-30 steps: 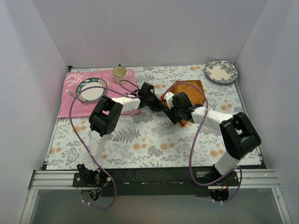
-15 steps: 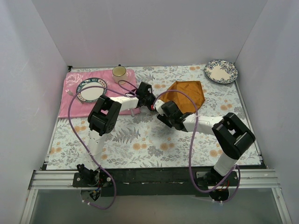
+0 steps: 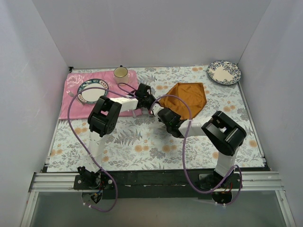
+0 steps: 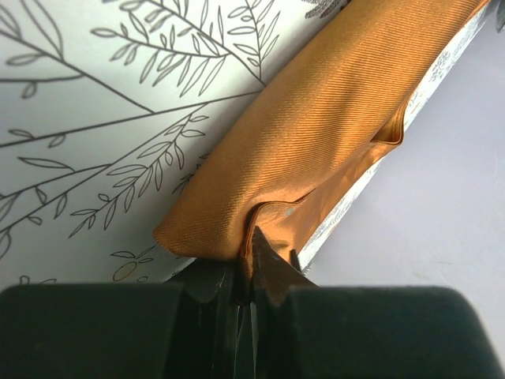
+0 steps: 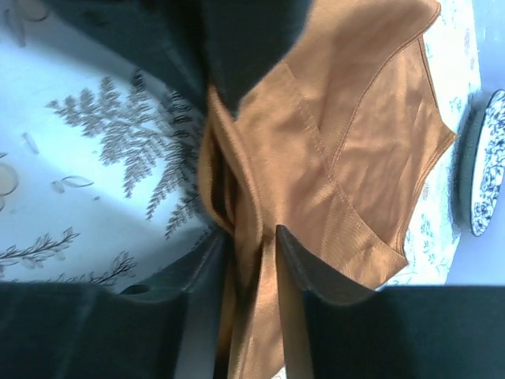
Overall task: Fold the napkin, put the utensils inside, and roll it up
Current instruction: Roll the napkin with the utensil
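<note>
1. Two arm bases, bolted at the near edge; a purple cable [image 3: 72,118] is looped from each arm.

2. Bench [image 3: 142,142], covered in a pale cloth printed with ferns and orange flowers.

3. Right gripper [image 5: 251,237], reached in low over the middle of the bench at the near left corner of the napkin [image 3: 187,97]. Its jaws are set either side of a bunched fold of the orange cloth, which runs up between them. The jaws are closing, and the fold is not yet pinched.

4. Left gripper [image 4: 251,245], just beyond and to the left of the right one. Its jaws are closed tight on the napkin's left edge, and a small pucker of cloth is drawn into the nip.

5. Napkin, rust-orange with a slight sheen and stitched hems. It is laid right of centre on the bench in a rough five-sided shape, with layers overlapped. Its left corner is gathered up where the two grippers meet, and the rest is spread flat toward the far right.

6. Pink placemat [image 3: 71,106], at the far left of the bench, well apart from the napkin.

7. Green-rimmed plate [image 3: 92,91], set on the placemat.

8. Cream cup [image 3: 121,73], stood upright at the placemat's far right corner.

9. Blue-patterned plate [image 3: 224,72], at the far right corner of the bench, beyond the napkin and not touched by it.
</note>
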Robot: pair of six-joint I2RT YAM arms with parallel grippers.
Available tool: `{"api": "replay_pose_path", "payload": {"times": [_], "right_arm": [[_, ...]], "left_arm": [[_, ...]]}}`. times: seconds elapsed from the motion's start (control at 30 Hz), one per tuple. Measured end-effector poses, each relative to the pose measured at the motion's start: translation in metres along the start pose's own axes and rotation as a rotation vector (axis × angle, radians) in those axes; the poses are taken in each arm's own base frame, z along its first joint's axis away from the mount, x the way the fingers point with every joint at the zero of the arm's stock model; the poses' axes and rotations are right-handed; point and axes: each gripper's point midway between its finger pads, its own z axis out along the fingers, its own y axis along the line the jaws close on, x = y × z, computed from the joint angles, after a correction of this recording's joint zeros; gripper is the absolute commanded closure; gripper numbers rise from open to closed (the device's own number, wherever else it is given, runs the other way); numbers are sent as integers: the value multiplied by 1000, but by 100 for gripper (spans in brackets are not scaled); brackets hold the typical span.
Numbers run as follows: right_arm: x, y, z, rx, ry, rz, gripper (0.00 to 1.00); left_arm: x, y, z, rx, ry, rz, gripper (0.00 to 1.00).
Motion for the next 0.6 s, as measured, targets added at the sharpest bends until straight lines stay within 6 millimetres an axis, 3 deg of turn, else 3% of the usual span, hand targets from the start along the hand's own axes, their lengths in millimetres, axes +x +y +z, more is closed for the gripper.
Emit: {"api": "replay_pose_path", "payload": {"times": [0.13,0.2,0.4,0.6], "right_arm": [[2,8,-2,-11,-3,-21,90],[3,12,-3,-25,-1,-23,98],[0,13,-2,-79,25,-7,99],[-8,12,6,-228,24,100,99]], "left_arm": [[0,0,-1,5,6,0,98],[0,1,-1,5,7,4,97],[-2,2,-2,0,4,32,92],[-8,1,-5,-29,-15,95,78]]}}
